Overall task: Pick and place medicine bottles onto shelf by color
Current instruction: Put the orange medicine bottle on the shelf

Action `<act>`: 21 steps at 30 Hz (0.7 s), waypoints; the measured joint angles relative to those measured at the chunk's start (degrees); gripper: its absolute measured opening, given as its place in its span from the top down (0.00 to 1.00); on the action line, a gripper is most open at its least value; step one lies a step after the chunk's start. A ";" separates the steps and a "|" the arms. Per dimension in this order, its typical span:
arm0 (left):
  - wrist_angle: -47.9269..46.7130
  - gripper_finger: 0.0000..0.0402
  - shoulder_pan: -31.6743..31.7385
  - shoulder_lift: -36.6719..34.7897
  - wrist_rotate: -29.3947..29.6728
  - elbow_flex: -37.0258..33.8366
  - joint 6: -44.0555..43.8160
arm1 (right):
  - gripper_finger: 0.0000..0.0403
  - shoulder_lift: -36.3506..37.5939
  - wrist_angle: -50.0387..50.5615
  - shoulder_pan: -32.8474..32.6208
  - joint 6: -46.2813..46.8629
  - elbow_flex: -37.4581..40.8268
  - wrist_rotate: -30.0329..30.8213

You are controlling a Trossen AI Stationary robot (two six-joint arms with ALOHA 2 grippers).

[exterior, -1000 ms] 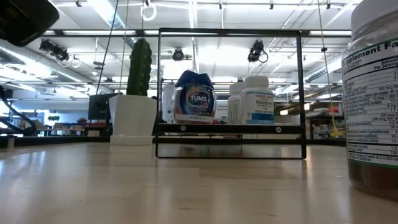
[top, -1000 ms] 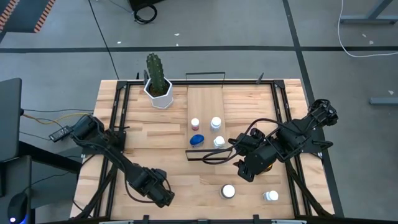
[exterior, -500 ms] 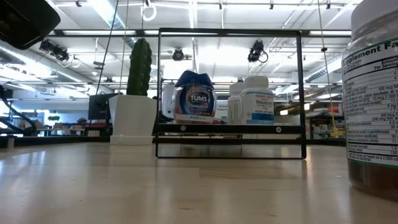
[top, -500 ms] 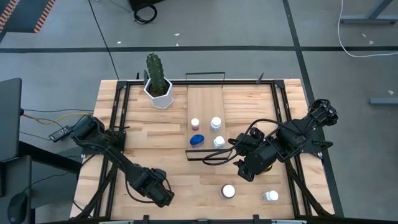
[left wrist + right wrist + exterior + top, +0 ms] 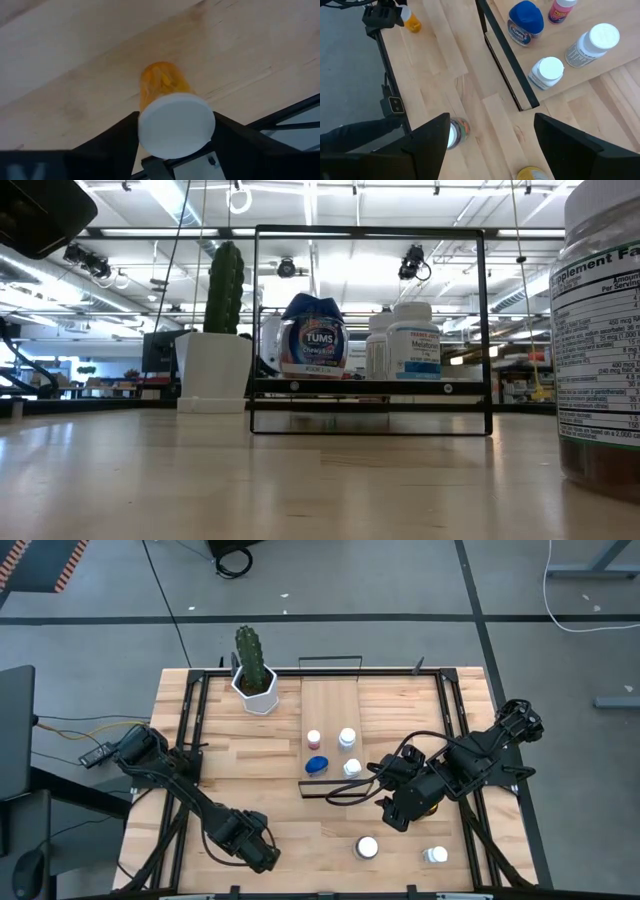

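Left gripper fingers flank an orange white-capped bottle lying between them; grip contact cannot be confirmed. Right gripper is spread and empty.

Two dark jointed arms, apparently black cabling

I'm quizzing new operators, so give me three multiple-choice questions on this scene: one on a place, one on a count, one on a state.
1. Where is the cactus? A on the table beside the shelf; B on the shelf; C in a claw.
2. How many bottles on the shelf? A two; B four; C six.
3. The right claw is: A shut on a bottle; B shut, empty; C open.
Answers: A, it stands off the shelf; B, four stand there; C, its fingers are spread, nothing between.
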State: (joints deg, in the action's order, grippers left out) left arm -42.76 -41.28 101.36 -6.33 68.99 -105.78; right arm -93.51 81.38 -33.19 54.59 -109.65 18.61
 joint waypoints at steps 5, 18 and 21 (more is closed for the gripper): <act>-0.01 0.45 0.60 0.00 -0.11 0.00 1.49 | 0.26 0.00 0.00 0.00 -0.17 0.00 0.00; -0.80 0.46 8.00 -1.67 -5.09 0.00 13.54 | 0.26 0.00 0.62 0.00 -0.42 0.00 0.00; -2.83 0.45 10.34 -3.90 -5.11 0.15 16.50 | 0.26 0.00 1.58 0.00 -0.42 0.00 0.01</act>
State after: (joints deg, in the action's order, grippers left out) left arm -45.58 -30.94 97.47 -11.43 69.14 -89.28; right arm -93.51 82.96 -33.19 54.17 -109.65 18.62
